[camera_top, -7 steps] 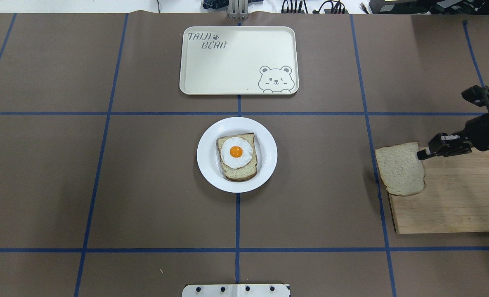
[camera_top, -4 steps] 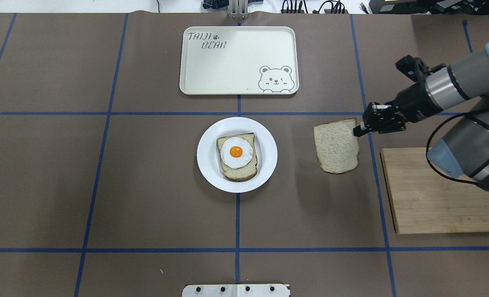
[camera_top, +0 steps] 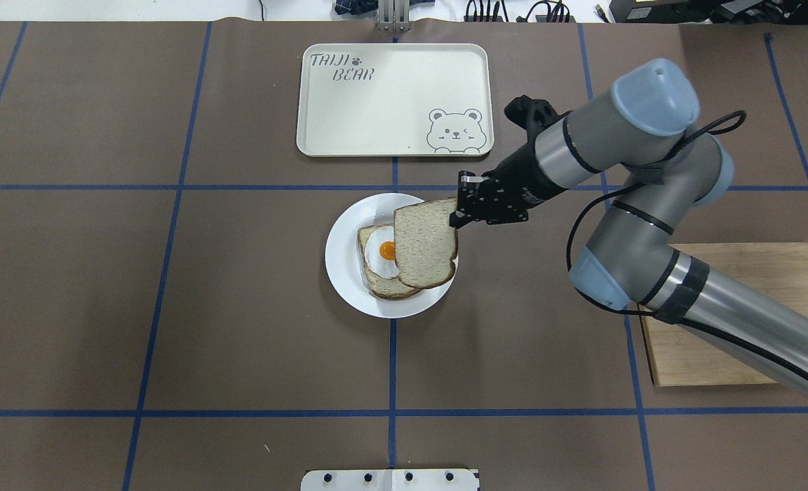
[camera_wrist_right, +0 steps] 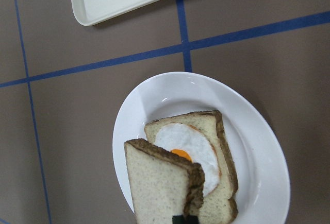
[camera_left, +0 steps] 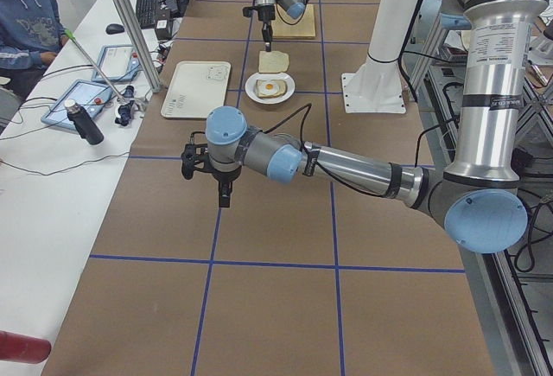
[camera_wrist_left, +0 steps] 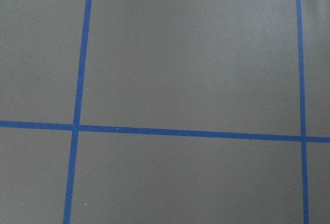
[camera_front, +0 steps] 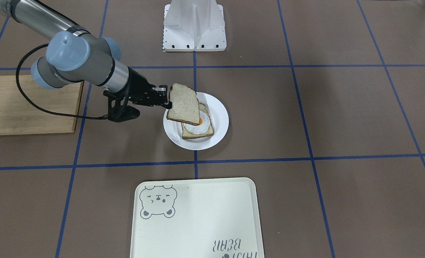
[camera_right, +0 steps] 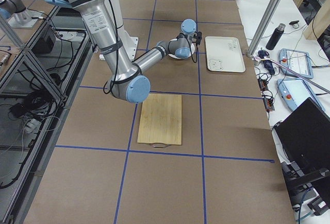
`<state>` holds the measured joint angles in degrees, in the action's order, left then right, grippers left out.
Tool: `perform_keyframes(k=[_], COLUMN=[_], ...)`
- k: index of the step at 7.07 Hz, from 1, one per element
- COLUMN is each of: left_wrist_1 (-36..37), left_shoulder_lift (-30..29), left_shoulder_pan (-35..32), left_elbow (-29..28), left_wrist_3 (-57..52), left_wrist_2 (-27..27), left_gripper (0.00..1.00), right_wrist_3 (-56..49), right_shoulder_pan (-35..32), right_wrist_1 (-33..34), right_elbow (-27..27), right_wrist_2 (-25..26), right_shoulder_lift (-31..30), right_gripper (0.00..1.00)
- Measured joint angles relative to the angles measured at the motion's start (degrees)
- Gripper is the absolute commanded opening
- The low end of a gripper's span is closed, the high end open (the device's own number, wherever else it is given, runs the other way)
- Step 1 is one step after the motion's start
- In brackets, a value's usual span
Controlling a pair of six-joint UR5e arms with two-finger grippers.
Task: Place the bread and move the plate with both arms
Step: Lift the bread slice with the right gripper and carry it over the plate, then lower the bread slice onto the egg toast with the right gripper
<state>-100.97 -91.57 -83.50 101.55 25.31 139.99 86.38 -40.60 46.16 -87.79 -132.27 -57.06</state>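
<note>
right gripper [camera_top: 454, 219]: pinching plain brown-crusted bread slice [camera_top: 425, 244] over round white plate [camera_top: 346, 279]
left gripper [camera_left: 224, 194]: can't tell
risk: edge-only grip, slice slips crooked

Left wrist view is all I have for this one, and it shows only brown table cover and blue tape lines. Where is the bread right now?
Observer: The right gripper holds the bread by one edge, over the plate.
Operator: Is it set down yet?
Observer: No. In the front-facing view it is tilted and overlaps part of the egg-topped slice rather than lying flat on it.
Operator: And the other side?
Observer: The left gripper hangs over the table, far from the plate. Only the side view shows it well, so I cannot tell whether it is open.
</note>
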Motion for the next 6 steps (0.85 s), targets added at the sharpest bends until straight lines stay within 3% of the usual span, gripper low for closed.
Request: perform_keyframes(k=[3, 6], left_wrist_1=[0.0, 0.1], left_shoulder_lift=[0.0, 0.0], left_shoulder_pan=[0.0, 0.0], left_elbow=[0.6, 0.8], left_wrist_3=[0.1, 0.1], left_wrist_2=[0.0, 0.0], left_gripper=[0.99, 0.99], right_wrist_3=[-7.5, -10.3], right_shoulder_pan=[1.4, 3.2], right_wrist_1=[0.1, 0.0], right_elbow=[5.3, 6.8], right_wrist_2=[0.7, 1.9], right_shoulder_lift=[3.2, 3.5], right_gripper=[0.0, 0.0])
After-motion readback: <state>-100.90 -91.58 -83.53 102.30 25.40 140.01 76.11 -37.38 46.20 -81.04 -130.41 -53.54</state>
